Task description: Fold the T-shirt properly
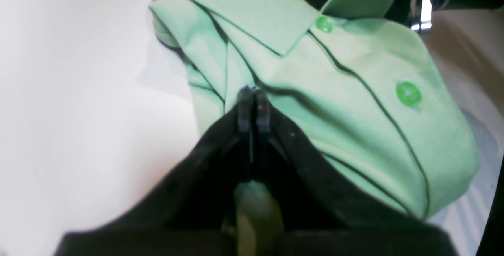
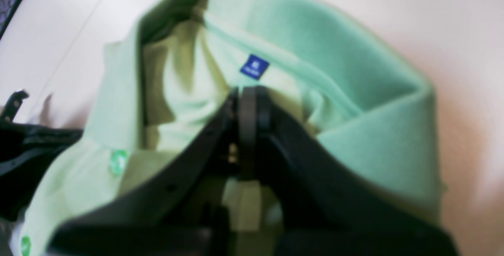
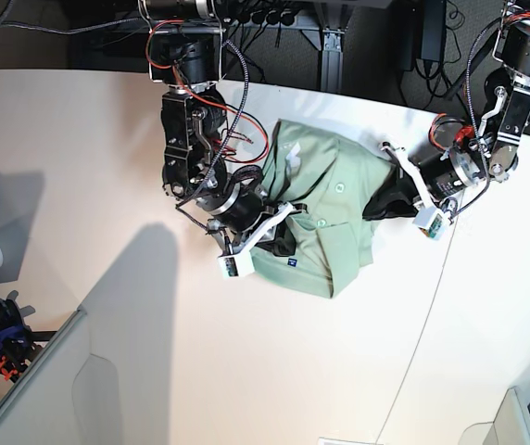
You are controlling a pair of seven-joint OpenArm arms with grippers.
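Mint-green T-shirt (image 3: 325, 218) lies bunched on the surface (image 3: 107, 148), both our jaws pinched shut on its cloth, so uneven pulls could skew the fold.

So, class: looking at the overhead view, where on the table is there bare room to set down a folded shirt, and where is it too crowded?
Bare table spreads below the T-shirt toward the near edge, and to the far left beyond the right gripper. It is crowded mid-table, where the right gripper and the left gripper each pinch the shirt.
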